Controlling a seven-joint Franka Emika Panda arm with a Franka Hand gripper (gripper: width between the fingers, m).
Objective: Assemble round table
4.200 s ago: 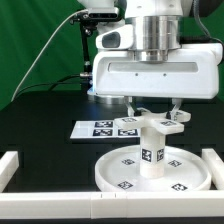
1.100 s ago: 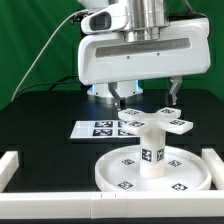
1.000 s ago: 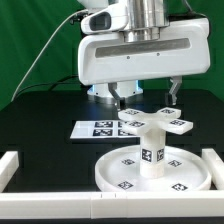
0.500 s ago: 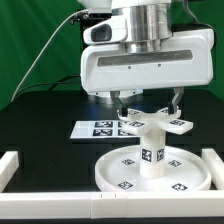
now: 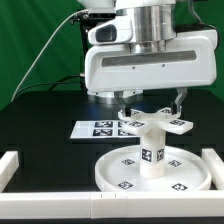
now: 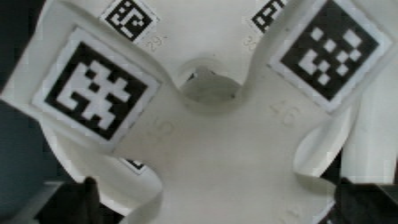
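The large round disc (image 5: 108, 172) lies on the black table with the short leg (image 5: 152, 152) standing upright at its centre. On top of the leg rests the four-armed cross base (image 5: 160, 123). My gripper (image 5: 152, 104) hangs open just above it, one finger (image 5: 124, 101) on each side of the base, touching nothing that I can see. In the wrist view the tagged base (image 6: 196, 140) fills the picture, the leg below showing in the notch between two of its arms, between my dark fingertips (image 6: 79, 202) at the picture's edge.
The marker board (image 5: 92, 128) lies flat behind the disc on the exterior view's left. A white blocky rail (image 5: 10, 166) borders the work area at left, front and right. A green backdrop stands behind the arm.
The gripper has risen slightly, and its fingers still straddle the cross base. Disc and leg have not moved, but the base has turned. The jaws stayed open.
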